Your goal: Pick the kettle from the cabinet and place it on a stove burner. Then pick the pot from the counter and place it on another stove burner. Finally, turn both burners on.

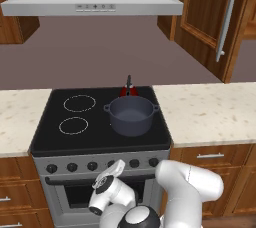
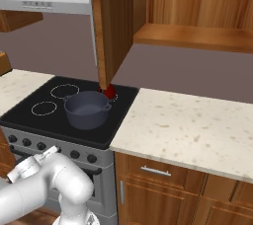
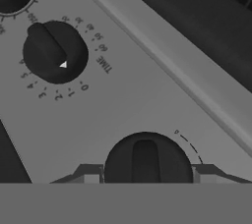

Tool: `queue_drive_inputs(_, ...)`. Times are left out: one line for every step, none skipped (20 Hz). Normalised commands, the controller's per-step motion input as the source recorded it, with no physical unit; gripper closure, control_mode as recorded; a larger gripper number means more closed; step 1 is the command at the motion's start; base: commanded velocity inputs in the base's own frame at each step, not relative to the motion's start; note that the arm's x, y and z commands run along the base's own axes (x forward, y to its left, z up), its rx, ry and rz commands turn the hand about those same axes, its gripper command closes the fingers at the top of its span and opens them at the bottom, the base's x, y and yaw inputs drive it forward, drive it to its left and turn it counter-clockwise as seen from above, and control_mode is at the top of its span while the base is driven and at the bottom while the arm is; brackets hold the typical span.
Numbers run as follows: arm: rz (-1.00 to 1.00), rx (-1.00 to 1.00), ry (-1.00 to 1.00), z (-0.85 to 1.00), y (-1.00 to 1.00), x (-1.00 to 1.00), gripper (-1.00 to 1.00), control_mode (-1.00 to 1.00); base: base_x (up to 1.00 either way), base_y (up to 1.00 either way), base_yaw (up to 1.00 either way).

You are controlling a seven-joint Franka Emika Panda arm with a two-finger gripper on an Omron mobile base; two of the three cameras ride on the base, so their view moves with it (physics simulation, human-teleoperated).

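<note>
My gripper (image 3: 145,176) — low at the stove's front panel, its two finger tips standing to either side of a black knob (image 3: 145,161); whether they press the knob or stand just clear of it I cannot tell.

Timer knob (image 3: 54,51) — black, on the same grey panel, ringed with numbers and the word TIME.

Knob row (image 1: 92,166) — black knobs along the front of the stove, my white arm bent down before them.

The pot (image 1: 131,115) — dark blue-grey, lidless, two loop handles, on the right side of the black cooktop (image 1: 55,137), toward its front.

Two burner circles (image 1: 73,125) — thin white outlines on the cooktop's left side, both bare.

The kettle (image 1: 129,90) — red, black handle, at the cooktop's back right corner, just behind the pot and mostly hidden by it.

The surface (image 2: 188,130) — beige speckled stone, right of the stove.

The cabinet (image 2: 197,17) — brown wood, above the surface, door (image 2: 112,21) swung open.
</note>
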Motion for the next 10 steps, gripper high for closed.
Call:
queue_drive_inputs(0.0,-0.01,0.04,0.0,0.0,0.0,1.0,-1.0,0.0,0.0,0.0)
queue_drive_inputs(0.0,0.0,0.03,0.0,0.0,0.0,1.0,-1.0,0.0,0.0,0.0)
queue_drive_inputs(0.0,0.0,0.03,0.0,0.0,0.0,1.0,-1.0,0.0,0.0,0.0)
queue_drive_inputs(0.0,0.0,0.0,0.0,0.0,0.0,1.0,-1.0,0.0,0.0,0.0)
queue_drive_inputs(0.0,0.0,0.0,-0.01,0.0,0.0,-1.0,-1.0,0.0,0.0,0.0)
queue_drive_inputs(0.0,0.0,0.0,0.0,0.0,0.0,-1.0,-1.0,0.0,0.0,0.0)
queue_drive_inputs(0.0,0.0,0.0,0.0,0.0,0.0,-1.0,-1.0,0.0,0.0,0.0)
queue_drive_inputs(0.0,0.0,0.0,0.0,0.0,0.0,-1.0,-1.0,0.0,0.0,0.0)
queue_drive_inputs(0.0,0.0,0.0,0.0,0.0,0.0,-1.0,-1.0,0.0,0.0,0.0)
queue_drive_inputs(0.0,0.0,0.0,0.0,0.0,0.0,-1.0,-1.0,0.0,0.0,0.0)
